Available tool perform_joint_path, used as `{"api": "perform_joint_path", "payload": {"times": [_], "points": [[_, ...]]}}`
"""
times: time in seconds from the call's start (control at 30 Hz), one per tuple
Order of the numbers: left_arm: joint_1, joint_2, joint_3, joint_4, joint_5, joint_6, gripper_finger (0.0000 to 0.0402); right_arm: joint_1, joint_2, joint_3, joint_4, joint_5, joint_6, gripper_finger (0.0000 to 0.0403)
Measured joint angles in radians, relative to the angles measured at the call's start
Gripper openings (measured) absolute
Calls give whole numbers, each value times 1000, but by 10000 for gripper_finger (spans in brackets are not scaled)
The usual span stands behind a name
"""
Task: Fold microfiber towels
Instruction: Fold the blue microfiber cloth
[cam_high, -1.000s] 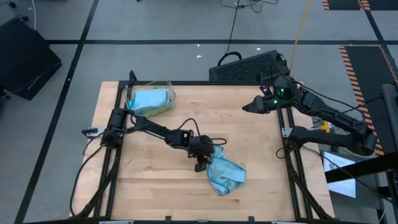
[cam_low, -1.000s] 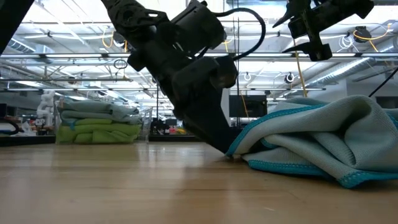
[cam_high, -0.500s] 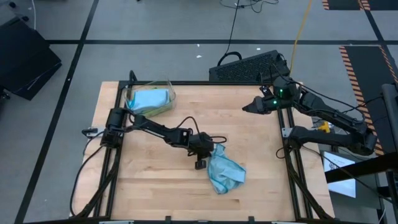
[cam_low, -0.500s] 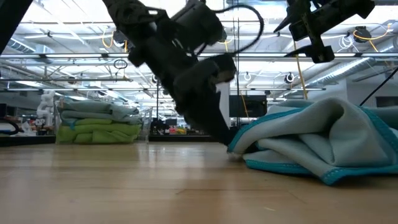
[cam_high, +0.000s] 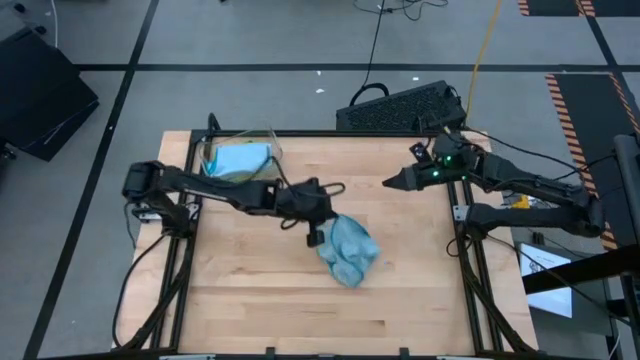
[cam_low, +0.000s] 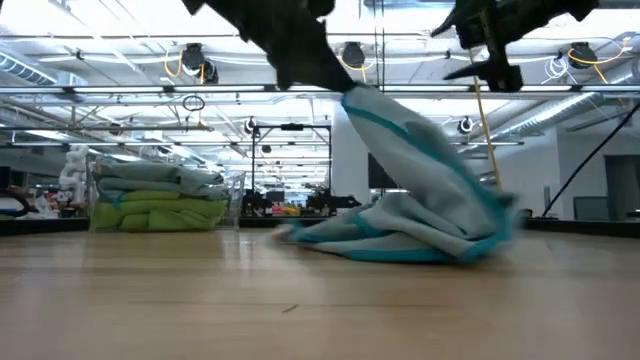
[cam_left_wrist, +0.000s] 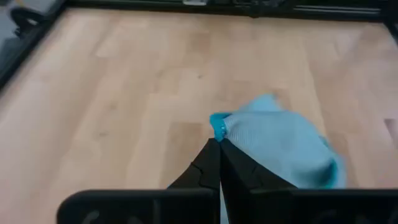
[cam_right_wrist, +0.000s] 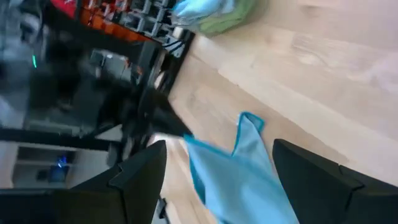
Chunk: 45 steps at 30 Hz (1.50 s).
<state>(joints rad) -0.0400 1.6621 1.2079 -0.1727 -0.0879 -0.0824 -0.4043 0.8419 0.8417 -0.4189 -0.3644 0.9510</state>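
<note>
So the left gripper (cam_high: 318, 226) has its jaws pinched tight on one corner of a light blue towel (cam_high: 348, 248). That corner is up in the air. The rest of the towel hangs down from the jaws and sits in a crumpled heap on the table (cam_high: 250, 290), right under them. This towel is not folded yet. It still needs to be spread flat and folded.

Farther from those jaws, past the arm, a clear bin (cam_high: 240, 157) holds more towels (cam_low: 150, 198), blue on top of green. From the low view they look stacked neatly, so I think those are done.

The right gripper (cam_high: 393, 182) waits well off to the far side, jaws wide apart and holding nothing.

I can't read any words or labels anywhere.
</note>
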Motion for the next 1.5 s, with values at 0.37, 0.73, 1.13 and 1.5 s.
{"api": "perform_joint_path", "payload": {"times": [0.37,0.73,1.13,1.5], "points": [[42,-113,-1,-162,-3,100,4,140,330,0,348,-38,-280,266],[90,-153,0,-130,-16,-370,3,235,460,78,484,56,-110,234],[204,-172,0,174,62,-881,6,365,460,248,197,477,-525,224],[218,-171,0,245,64,-944,3,358,459,248,194,678,-596,190]]}}
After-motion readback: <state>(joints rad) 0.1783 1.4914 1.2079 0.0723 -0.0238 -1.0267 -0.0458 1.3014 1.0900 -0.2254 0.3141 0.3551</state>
